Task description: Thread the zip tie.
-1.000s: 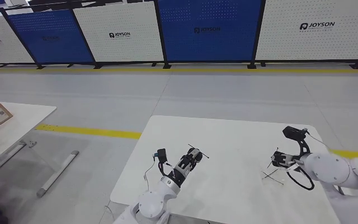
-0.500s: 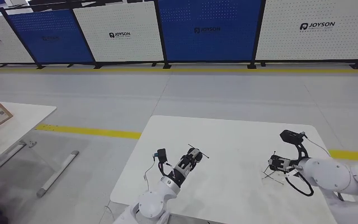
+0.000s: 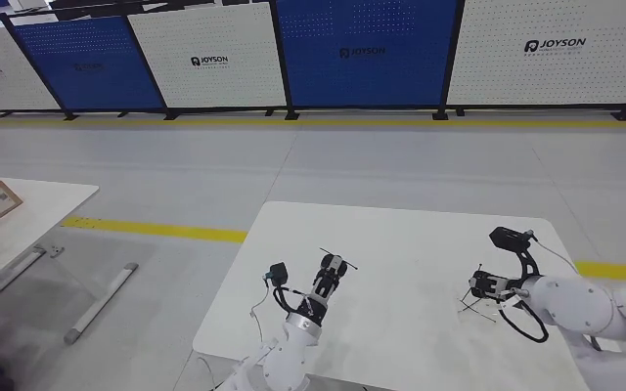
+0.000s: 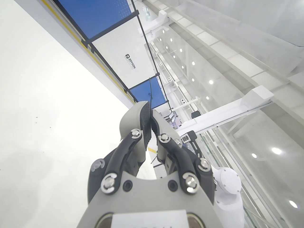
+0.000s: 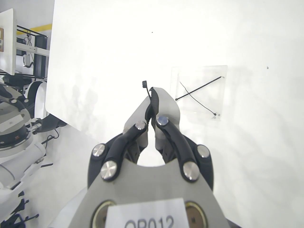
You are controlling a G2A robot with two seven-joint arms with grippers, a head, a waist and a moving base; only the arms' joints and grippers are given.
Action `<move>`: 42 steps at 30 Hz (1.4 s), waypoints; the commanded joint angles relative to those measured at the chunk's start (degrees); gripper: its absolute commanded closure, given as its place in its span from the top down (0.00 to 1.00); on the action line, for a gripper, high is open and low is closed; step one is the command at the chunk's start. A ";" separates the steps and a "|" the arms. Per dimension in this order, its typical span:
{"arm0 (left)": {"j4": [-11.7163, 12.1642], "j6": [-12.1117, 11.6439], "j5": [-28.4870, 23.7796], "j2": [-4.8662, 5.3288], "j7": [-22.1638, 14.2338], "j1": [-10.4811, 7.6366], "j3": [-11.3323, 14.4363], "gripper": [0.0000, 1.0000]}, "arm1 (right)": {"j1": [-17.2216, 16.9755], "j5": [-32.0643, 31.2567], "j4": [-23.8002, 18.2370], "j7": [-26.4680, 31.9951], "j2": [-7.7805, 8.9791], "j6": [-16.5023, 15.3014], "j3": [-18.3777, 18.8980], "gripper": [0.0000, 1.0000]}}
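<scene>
zip tie [image 4: 150, 90]: a thin length stands out of your left gripper [image 4: 150, 111], which is clenched on it over the left side of the table [image 3: 391, 235]; the end looks left free for feeding. second zip tie [image 5: 145, 87], head end out, is pinched in your right gripper [image 5: 152, 96], well apart to the right, likely the eye to aim at. two spare ties [image 5: 199, 90] lie crossed on a clear sheet [image 5: 213, 74] near it.

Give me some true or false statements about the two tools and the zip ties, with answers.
1. The left tool is shut on a zip tie. True.
2. The right tool is open and empty. False: it is shut on a second zip tie, whose head pokes out.
3. Two crossed zip ties lie on a clear sheet. True.
4. The tools touch each other. False: they are well apart over the table.
</scene>
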 commanded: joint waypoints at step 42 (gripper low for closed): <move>-1.61 7.98 -4.96 -1.59 1.66 -1.13 3.38 0.00 | 2.96 6.69 -7.15 -6.97 -2.73 -1.48 -8.58 0.00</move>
